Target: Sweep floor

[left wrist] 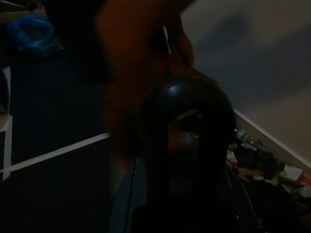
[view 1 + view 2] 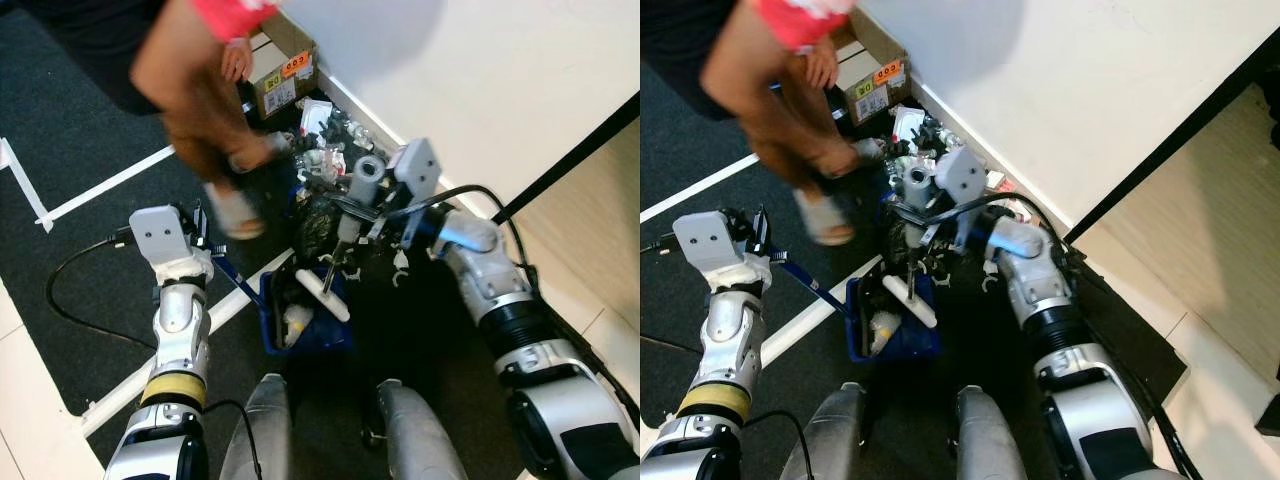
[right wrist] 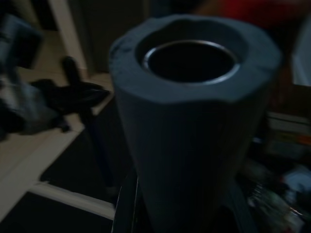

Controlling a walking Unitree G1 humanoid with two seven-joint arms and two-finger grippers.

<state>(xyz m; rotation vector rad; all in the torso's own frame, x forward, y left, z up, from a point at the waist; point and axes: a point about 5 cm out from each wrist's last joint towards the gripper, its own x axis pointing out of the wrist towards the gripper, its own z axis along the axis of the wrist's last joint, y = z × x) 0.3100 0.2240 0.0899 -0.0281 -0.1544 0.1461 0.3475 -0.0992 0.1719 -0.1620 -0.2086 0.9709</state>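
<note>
A blue dustpan [image 2: 305, 325] is seen standing on the dark carpet [image 2: 80, 150] before the robot, with white and dark scraps already inside it. Its long blue handle [image 2: 232, 278] is clasped by the left gripper [image 2: 197, 225]. The broom handle [image 2: 362, 185], a grey foam-sleeved tube, is clenched upright in the right gripper [image 2: 352, 205], the brush end over the pan.

The task is judged partly done: some litter has been collected, but a pile of rubbish [image 2: 335, 140] is left along the foot of the wall [image 2: 500, 80], near a cardboard box [image 2: 283, 75]. A person's legs and sandalled feet [image 2: 235, 212] are seen just beside the pan, blurred.

The hollow metal-lined top of the broom handle [image 3: 192, 60] is disclosed in the right wrist view, a detail less plain from the head. A blue bag [image 1: 31, 31] is shown in the dim left wrist view, beyond the head cameras' field.
</note>
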